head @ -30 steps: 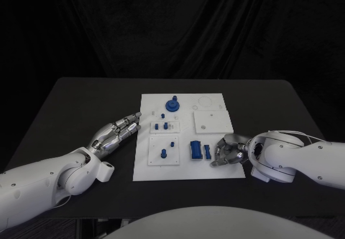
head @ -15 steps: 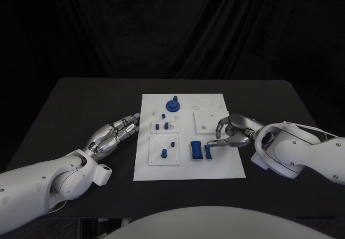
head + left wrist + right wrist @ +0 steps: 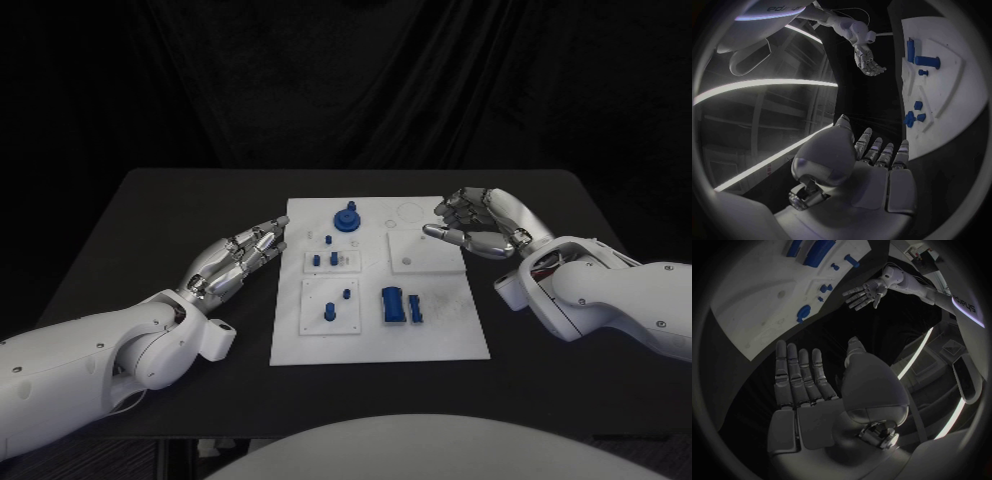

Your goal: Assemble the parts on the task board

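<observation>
While both hands are hovering empty, the left hand point(image 3: 238, 258) staying open and the right hand point(image 3: 480, 225) spreading its fingers, the white task board point(image 3: 447, 325) is lying mid-table, carrying small blue parts point(image 3: 392, 303).

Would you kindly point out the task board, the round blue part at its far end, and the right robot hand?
task board point(image 3: 440, 335), head view, bare near right corner.
round blue part point(image 3: 346, 215), head view, its top.
right robot hand point(image 3: 483, 222), head view, middle of the hand.
</observation>
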Robot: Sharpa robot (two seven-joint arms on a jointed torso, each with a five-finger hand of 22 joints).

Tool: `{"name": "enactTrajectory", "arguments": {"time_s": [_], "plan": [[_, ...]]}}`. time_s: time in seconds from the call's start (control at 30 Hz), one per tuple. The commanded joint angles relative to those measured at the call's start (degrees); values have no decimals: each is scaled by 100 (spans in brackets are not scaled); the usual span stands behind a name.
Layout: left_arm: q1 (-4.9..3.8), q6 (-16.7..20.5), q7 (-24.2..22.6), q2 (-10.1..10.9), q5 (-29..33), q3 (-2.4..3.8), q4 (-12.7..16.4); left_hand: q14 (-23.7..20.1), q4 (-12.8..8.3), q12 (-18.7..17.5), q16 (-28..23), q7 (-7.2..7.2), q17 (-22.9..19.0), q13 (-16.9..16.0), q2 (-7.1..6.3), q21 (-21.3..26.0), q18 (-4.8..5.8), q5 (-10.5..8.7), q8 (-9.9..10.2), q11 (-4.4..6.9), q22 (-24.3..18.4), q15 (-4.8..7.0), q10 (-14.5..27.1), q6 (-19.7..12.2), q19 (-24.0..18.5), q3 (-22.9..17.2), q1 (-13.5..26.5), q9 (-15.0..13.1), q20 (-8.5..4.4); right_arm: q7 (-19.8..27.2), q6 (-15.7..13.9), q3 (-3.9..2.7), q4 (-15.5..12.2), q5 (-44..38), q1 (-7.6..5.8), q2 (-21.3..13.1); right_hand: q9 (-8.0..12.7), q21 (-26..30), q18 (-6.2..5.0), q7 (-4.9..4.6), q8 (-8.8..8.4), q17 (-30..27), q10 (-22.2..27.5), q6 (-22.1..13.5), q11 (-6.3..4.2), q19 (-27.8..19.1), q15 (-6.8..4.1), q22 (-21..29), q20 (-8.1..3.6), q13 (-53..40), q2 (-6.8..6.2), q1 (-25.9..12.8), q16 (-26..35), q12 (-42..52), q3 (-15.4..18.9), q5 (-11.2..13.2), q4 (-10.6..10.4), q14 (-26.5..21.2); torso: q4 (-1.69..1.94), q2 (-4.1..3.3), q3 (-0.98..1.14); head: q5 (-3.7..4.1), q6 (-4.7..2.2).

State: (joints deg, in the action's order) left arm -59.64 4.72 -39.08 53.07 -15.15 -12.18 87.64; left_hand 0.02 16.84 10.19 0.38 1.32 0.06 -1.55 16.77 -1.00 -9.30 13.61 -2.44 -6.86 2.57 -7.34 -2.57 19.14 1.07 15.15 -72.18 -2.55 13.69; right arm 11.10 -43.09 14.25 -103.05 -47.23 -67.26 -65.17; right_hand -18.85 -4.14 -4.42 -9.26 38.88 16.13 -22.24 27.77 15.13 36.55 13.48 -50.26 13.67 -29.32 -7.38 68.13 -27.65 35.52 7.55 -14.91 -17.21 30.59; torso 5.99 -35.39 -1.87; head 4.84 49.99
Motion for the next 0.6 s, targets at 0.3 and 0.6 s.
{"name": "enactTrajectory", "arguments": {"time_s": [0.3,0.6], "plan": [[-11,97,5,-84,9,13,-75,-2,-529,-324,-38,-132,-6,155,-544,100,279,-451,244,258,-257,263,257,-696,-107,-478,2356,255,-470,1060,61,-10,261,726,157,120,961,414,442,318,-1617,-962,1533,-1261,-521,-3043,-393,3654,-219,1356,-70,-2100,1543,-1508,-26,303,539,-2226,-46,186,60,-77,-11],[-20,866,189,-235,310,254,-14,-2,-878,-547,-38,-132,-6,155,-900,100,376,-739,244,686,-257,734,257,-1087,-107,-828,3899,255,-755,1216,29,-283,463,1496,263,491,1255,414,442,415,-2341,-1171,1773,-1736,-818,-3249,-679,4095,-571,1858,187,-3598,1931,-2158,-271,685,906,-2513,-184,245,91,-178,-396]]}}
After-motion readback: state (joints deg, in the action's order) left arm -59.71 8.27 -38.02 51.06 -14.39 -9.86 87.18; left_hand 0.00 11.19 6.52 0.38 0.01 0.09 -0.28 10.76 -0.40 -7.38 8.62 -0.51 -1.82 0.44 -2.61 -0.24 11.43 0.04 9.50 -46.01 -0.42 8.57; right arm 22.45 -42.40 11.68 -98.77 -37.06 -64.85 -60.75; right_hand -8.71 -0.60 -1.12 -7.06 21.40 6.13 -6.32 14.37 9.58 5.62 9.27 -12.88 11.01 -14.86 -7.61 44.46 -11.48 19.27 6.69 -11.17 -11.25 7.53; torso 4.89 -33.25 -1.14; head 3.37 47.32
